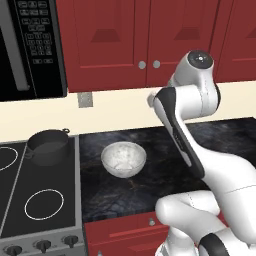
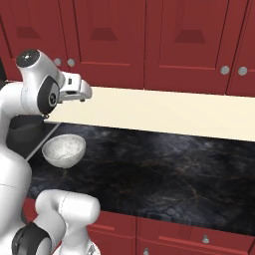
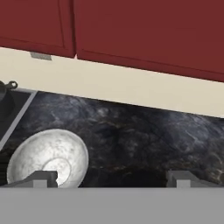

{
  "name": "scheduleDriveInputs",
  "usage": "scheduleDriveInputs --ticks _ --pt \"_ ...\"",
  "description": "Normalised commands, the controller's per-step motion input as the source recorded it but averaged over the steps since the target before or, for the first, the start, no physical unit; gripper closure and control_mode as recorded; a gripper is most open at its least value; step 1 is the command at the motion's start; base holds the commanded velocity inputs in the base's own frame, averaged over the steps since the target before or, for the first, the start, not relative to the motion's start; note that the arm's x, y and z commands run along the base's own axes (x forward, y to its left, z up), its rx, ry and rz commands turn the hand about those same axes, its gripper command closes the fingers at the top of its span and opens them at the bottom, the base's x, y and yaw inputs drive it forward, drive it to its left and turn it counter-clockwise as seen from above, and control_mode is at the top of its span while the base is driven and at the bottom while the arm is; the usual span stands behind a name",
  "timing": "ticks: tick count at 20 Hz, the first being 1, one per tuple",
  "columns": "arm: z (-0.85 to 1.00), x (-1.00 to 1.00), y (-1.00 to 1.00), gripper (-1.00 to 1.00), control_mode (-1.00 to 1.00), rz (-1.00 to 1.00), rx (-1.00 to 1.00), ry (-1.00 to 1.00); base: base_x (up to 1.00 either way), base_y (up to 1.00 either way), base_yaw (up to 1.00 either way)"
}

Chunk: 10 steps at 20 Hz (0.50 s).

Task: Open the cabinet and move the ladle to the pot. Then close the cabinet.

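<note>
Both doors of the dark red cabinet are flat shut across the top of the left base view, the two round silver knobs sitting side by side at the seam. The white arm climbs from the lower right, elbow bent in front of the right-hand door. In the right base view the gripper pokes out to the right from the wrist at upper left, just under the cabinet's lower edge and in front of the cream backsplash. From the hand view the two fingertips stand far apart at the bottom corners, nothing between them: the claw is released and empty. Below it, the pale speckled bowl sits on the black marbled counter, centre of the left base view. The pot rests at mid-left on the stove, just beside the counter's edge and left of the bowl. The microwave hangs in the upper left corner. The ladle can't be made out anywhere.
</note>
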Motion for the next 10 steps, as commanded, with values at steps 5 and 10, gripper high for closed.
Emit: scheduleDriveInputs --ticks 5,10 --pt "0.36 0.0 0.1 -1.0 -1.0 0.0 0.0 -0.13 0.0 0.0 0.0" --pt "0.34 0.07 0.05 -1.0 -1.0 0.0 0.0 -0.06 0.0 0.0 0.0"
